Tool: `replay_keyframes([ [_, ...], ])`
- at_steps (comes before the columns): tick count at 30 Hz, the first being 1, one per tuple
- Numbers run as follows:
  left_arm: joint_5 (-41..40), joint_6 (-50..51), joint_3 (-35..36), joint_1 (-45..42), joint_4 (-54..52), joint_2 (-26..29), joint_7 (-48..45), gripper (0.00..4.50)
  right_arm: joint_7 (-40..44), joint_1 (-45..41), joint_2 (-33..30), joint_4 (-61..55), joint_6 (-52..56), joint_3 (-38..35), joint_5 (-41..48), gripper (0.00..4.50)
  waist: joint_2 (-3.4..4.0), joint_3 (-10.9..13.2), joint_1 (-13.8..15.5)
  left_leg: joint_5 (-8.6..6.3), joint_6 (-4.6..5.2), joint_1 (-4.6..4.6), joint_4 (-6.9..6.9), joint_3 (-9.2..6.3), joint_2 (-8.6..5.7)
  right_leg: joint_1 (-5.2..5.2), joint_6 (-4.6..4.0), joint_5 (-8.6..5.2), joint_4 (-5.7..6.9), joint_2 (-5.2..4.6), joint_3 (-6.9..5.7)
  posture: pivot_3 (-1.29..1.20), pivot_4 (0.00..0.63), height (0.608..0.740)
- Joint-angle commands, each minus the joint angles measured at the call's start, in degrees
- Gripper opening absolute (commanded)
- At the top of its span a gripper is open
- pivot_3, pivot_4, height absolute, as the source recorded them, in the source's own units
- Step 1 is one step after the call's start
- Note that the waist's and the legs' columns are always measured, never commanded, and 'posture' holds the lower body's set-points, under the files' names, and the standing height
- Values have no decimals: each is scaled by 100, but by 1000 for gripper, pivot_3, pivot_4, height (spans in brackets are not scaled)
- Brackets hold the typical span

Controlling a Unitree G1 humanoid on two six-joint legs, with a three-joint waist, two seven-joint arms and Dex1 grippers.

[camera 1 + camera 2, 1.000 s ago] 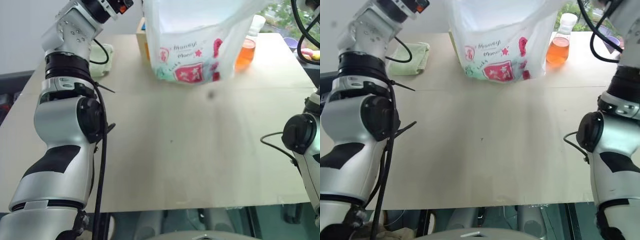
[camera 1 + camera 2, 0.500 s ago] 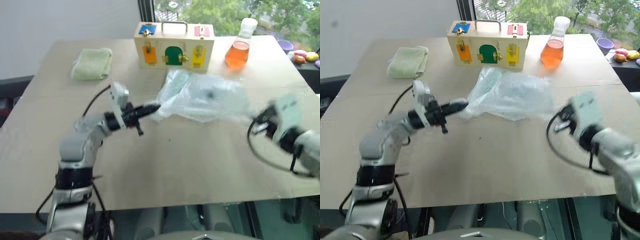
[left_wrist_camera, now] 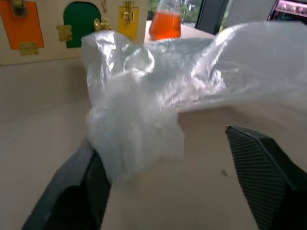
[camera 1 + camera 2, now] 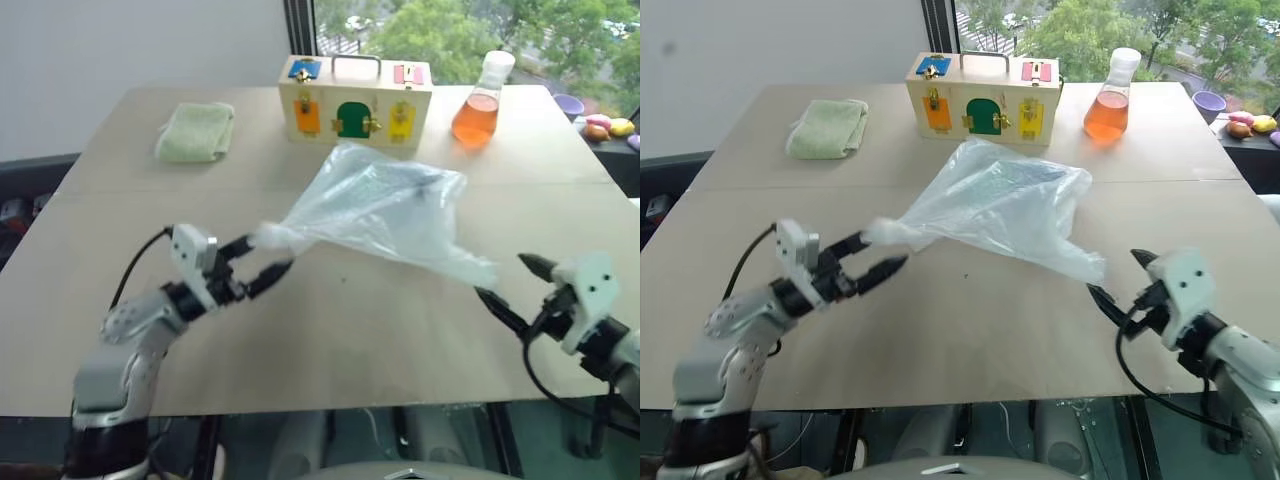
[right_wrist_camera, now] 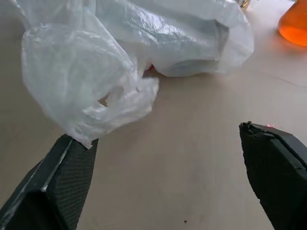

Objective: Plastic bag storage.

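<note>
Trees fill the window behind a pale wooden desk. Along its far edge stand a wooden box with coloured doors and a metal handle, a flask of orange liquid to the right of the box, and a folded pale green cloth to the left of it.

Mid-desk, just in front of the box, lies the plastic bag, puffed and crinkled. Its long axis runs slantwise across the desk, from a twisted corner at the left gripper to a drawn-out corner near the right gripper; the bulk bulges toward the box.

Both pairs of jaws stand wide apart. The left wrist view has the bag's bunched corner draped against one finger. In the right wrist view the other corner's tip rests on one finger, the opposite finger well clear of it.
</note>
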Motion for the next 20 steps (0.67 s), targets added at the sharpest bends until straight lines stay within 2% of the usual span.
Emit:
replay_keyframes([
  [1, -37, -175, -12, 457, -565, 88, -69, 3943, 454, 223, -188, 191, -516, -704, 32, 4500, -2, -1, 43, 0, 1, -1, 0, 0, 1, -1, 0, -10, -1, 0, 0, 0, 150, 740],
  [5, -50, -151, -160, 867, -881, 14, 85, 3943, 1198, 383, -374, 985, -1148, -1062, 25, 4500, -16, -12, 137, 0, 2, -1, 0, 1, 6, 1, 13, -18, -9, -3, -3, 0, 150, 740],
  [7, -44, -157, -212, 963, -979, 37, 109, 3943, 1773, 578, -522, 1096, -1017, -1309, 540, 4500, -15, -12, 142, 0, 3, 0, 0, 4, 8, 2, 13, -18, -9, -9, -4, 0, 150, 740],
  [9, -17, -197, -244, 1053, -1011, 79, 108, 3943, 2277, 925, -666, 1012, -1104, -1504, 684, 4500, -8, -15, 138, 0, 3, -2, 0, 4, 11, 0, 13, -19, -8, -7, -4, 0, 150, 740],
  [12, -45, -197, -224, 1142, -1027, 78, 158, 3943, 2323, 1014, -754, 1149, -1238, -1694, 591, 4500, -9, -16, 120, -1, 2, -3, -5, 8, 23, -1, 10, -20, -13, 4, -6, 0, 150, 740],
  [16, -124, -155, -152, 1190, -1028, 102, 192, 3943, 2304, 840, -855, 1476, -1740, -1432, -37, 4500, -18, -22, 112, -1, 2, -3, -5, 19, 22, -3, 12, -19, -15, 3, 0, 0, 150, 740],
  [20, -174, -178, -69, 1241, -1000, 164, 168, 3943, 2285, 569, -856, 1596, -1786, -1346, 23, 4500, -19, -22, 118, -1, 1, -4, -5, 16, 23, -4, 11, -20, -16, 2, -2, 0, 150, 740],
])
